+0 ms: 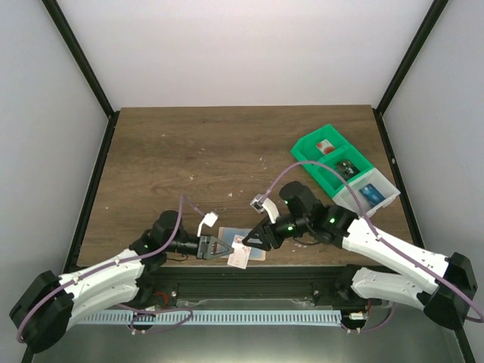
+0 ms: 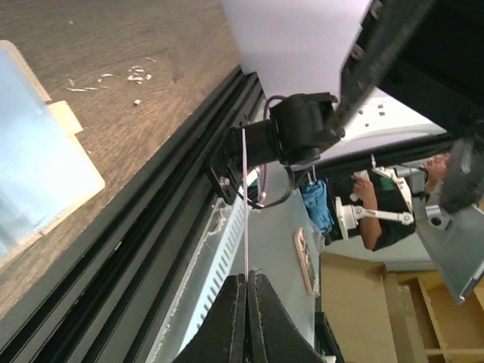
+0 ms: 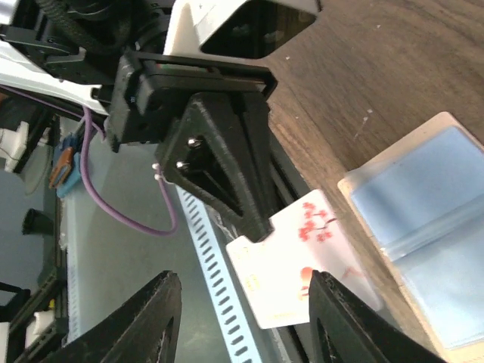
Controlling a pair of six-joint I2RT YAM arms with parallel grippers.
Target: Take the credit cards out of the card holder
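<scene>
Your card holder [image 1: 259, 255] lies at the table's [image 1: 189, 151] near edge between the left gripper [image 1: 229, 248] and right gripper [image 1: 251, 242]. A card [image 1: 240, 259] overhangs that edge, and the compartment tray [image 1: 308, 145] sits far right.

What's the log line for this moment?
left gripper: shut on white card, out of card holder | right gripper: open, near card | holder: lying open near table edge
</scene>
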